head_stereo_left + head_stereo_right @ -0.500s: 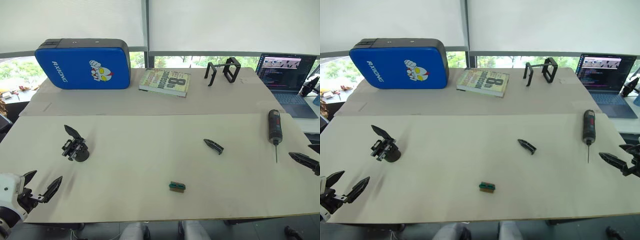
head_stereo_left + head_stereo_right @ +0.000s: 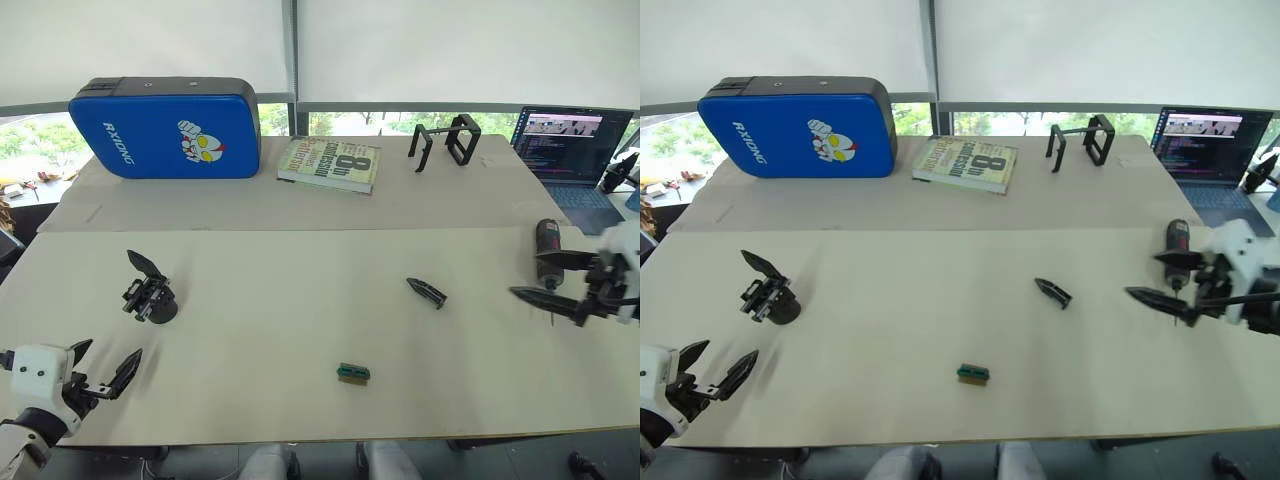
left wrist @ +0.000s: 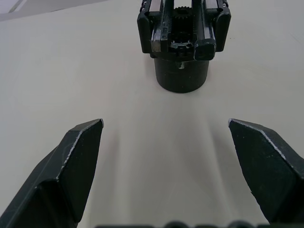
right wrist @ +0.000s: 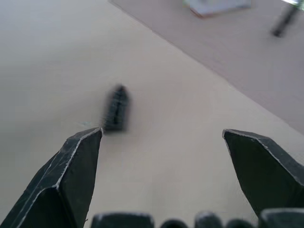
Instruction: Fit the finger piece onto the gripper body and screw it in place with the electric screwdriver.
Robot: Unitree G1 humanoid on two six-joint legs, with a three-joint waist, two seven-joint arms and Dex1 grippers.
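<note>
Right gripper (image 2: 553, 279) swung in over the electric screwdriver (image 2: 547, 244), fingers spread wide, finger piece (image 2: 427, 291) at its 9 o'clock. Left gripper (image 2: 102, 370) is wide too, gripper body (image 2: 151, 296) at its 1 o'clock.

Pale table (image 2: 300, 300) carries gripper body (image 2: 152, 296); finger piece (image 2: 427, 292); electric screwdriver (image 2: 546, 252); green block (image 2: 354, 373).

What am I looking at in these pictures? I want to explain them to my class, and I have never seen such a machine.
It is a two-armed robot at a table. Two pictures come from its head, two from its wrists. The left gripper and right gripper are both open and hold nothing. On the table lie a gripper body, a finger piece, an electric screwdriver and a small green block. Behind are a blue pad, a book, a black stand and a laptop.
</note>
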